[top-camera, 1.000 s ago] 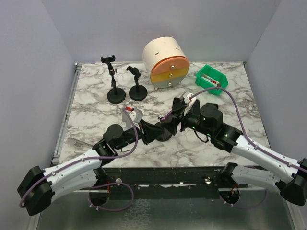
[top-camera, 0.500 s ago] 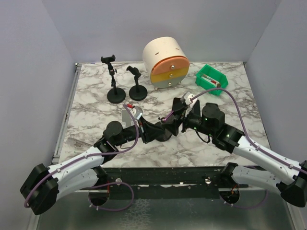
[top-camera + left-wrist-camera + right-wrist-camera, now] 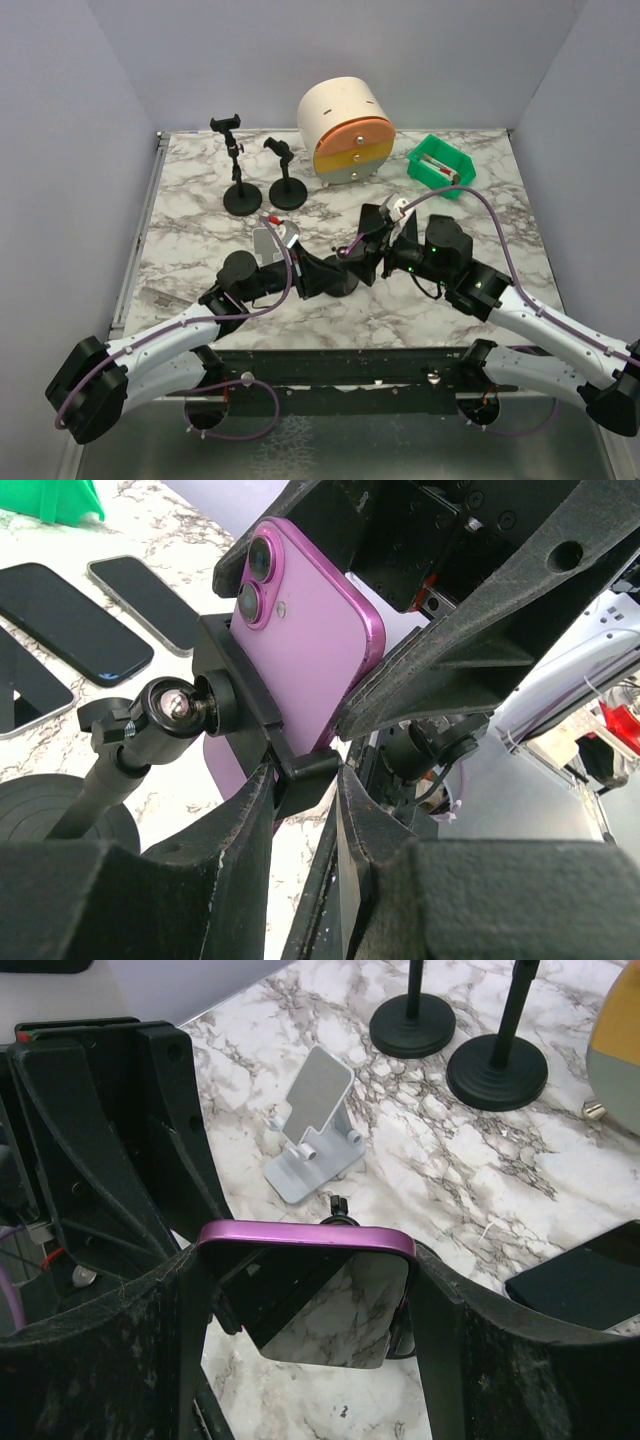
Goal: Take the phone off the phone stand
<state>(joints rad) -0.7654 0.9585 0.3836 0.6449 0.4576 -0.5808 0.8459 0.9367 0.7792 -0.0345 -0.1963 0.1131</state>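
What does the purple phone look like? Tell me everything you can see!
The phone has a shiny pinkish-purple back with rounded corners, two round camera lenses stacked in one corner and a tiny dot beside them. Its screen is dark and glossy like a mirror. It sits tilted in the black clamp of the phone stand. The right claw presses on both its side edges, while the left claw pinches the clamp's lower hook.

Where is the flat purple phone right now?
Middle of the top view: the flat purple phone sits clamped in the black phone stand, gripped by the right gripper.
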